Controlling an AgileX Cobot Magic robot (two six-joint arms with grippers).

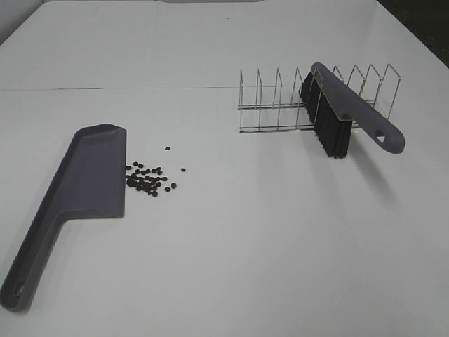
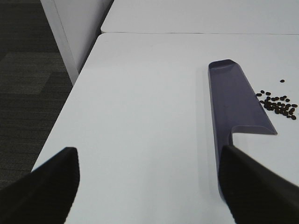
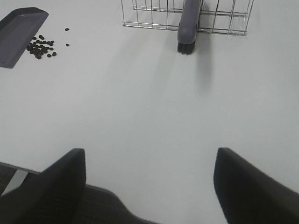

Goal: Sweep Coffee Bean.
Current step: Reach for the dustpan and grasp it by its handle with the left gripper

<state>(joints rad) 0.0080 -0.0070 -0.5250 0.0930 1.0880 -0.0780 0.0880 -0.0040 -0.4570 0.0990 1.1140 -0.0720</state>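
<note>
Brush (image 1: 347,95) rests in wire rack (image 1: 273,108), coffee beans (image 1: 146,180) on table (image 1: 245,246) nr dustpan (image 1: 91,172).

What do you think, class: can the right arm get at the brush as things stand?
Probably yes. The right gripper is open and empty, bare table lies between it and the brush, and the handle sticks out of the rack toward that side.
</note>
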